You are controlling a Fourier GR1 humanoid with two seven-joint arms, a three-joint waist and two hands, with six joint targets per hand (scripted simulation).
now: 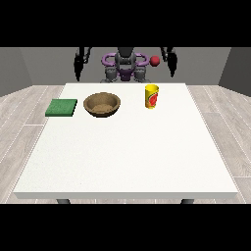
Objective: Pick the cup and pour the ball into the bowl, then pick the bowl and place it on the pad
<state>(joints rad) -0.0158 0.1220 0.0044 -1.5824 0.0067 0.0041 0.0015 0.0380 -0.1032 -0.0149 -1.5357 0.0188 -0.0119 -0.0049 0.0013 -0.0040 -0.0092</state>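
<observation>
Yellow cup [152, 96] stands upright near the table's [127, 162] far edge, nearest your view's-right hand [171, 65], whose fingers I cannot tell.

I see three things in a row on the far part of the table [127, 162]. Pad [62, 107] lies at view left, near the table's left edge. Bowl [102, 104] sits just right of it, apart. Cup [151, 96] stands upright further right. Ball [155, 61] shows in mid-air straight above the cup.
</observation>
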